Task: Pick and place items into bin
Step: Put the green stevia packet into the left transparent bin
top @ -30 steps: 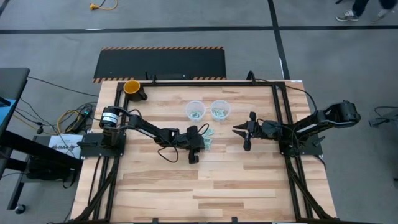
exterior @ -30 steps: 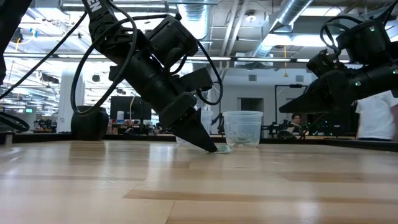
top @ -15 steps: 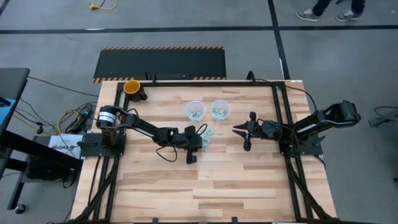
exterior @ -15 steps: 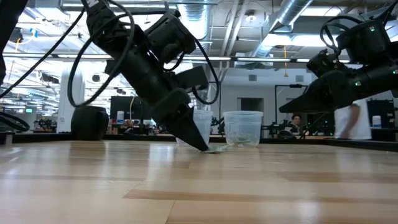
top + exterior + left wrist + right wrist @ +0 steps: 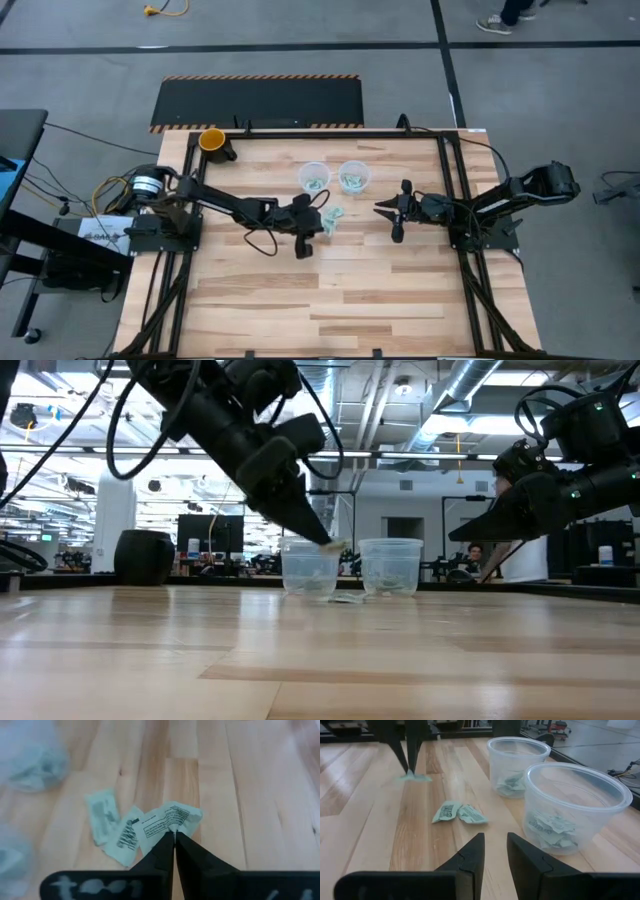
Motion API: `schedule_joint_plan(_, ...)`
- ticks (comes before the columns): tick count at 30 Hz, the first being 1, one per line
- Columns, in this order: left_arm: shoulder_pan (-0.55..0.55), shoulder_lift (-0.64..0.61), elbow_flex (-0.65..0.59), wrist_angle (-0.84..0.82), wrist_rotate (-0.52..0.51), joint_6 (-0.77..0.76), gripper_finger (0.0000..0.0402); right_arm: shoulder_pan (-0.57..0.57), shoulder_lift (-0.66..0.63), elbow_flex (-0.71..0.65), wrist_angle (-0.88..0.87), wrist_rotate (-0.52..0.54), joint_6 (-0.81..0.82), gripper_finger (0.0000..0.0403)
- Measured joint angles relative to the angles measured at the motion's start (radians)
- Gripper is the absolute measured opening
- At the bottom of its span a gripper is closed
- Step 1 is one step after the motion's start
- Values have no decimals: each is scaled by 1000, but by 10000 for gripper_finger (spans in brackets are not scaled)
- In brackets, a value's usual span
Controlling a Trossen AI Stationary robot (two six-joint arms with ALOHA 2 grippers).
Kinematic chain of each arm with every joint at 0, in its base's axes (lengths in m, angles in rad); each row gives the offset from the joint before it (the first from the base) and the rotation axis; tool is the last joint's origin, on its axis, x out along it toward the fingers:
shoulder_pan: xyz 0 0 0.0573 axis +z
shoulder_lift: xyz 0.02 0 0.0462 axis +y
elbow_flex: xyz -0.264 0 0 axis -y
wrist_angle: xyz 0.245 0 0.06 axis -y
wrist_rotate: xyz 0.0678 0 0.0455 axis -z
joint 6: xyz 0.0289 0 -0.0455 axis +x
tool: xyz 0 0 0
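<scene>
The items: one pale green-and-white packet (image 5: 170, 821) is pinched at its edge between the pressed-together fingers of the left claw (image 5: 325, 543). A second ago that claw had its tips down on the surface beside the loose pieces, fingers partly apart; it has since closed and risen, and now hangs in the air with the packet clear of the wood, near the rim of the left clear cup (image 5: 308, 567). Two more packets (image 5: 459, 813) lie on the surface near its centre, just in front of the cups. Both cups (image 5: 572, 802) already hold several pieces. The right claw (image 5: 492, 851) waits toward the right edge, fingers spread, holding nothing. Judgement: pick achieved; carry and release over a cup remain.
</scene>
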Motion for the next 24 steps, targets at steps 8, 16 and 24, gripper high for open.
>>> schedule_joint_plan(8,0,-81,1,-43,-223,79,4,0,0,0,0,0,0,75)
schedule_joint_plan(16,24,-121,2,-46,-561,141,4,0,0,0,0,0,0,75)
schedule_joint_plan(24,95,-119,2,-88,-542,98,4,0,0,0,0,0,0,75)
